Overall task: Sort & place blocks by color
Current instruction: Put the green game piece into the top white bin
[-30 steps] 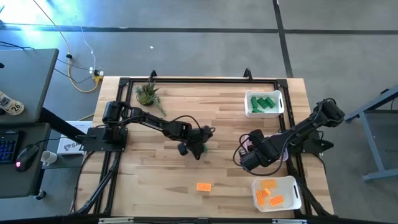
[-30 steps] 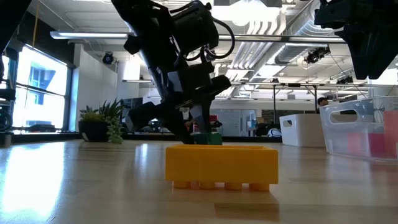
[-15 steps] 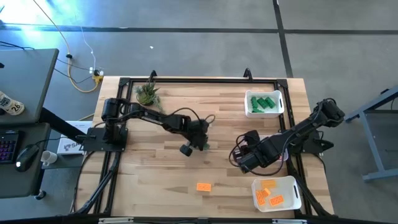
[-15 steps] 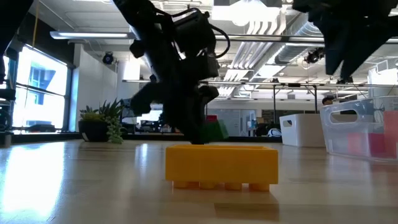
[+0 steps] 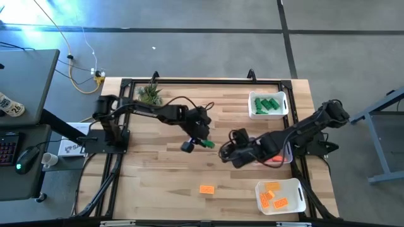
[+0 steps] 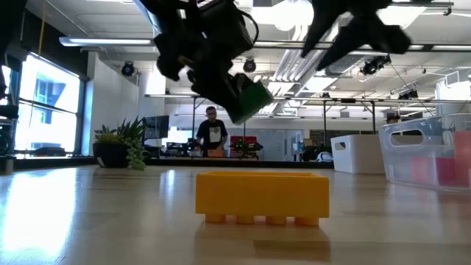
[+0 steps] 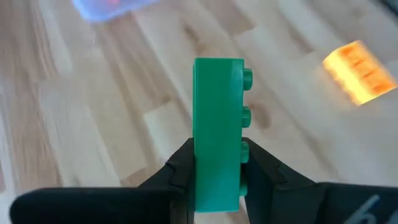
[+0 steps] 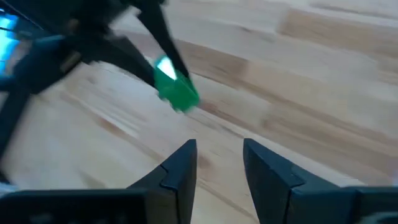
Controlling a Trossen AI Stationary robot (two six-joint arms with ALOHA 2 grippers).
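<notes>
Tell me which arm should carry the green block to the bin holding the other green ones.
Right, after taking it from the left gripper. The left gripper already clamps the green block above the table, while the right gripper is open and empty. The green bin lies beyond.

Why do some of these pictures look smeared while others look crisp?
Right wrist view: everything is motion-blurred, even the green block in the left claw. Left wrist view: that block is sharp, the table soft. Low view: the yellow block is crisp.

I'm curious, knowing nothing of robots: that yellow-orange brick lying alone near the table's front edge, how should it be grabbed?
Come from straight above the yellow-orange brick: it lies flat, apart from everything on bare table. Pinch its two long sides, the narrower span, at mid-length.
</notes>
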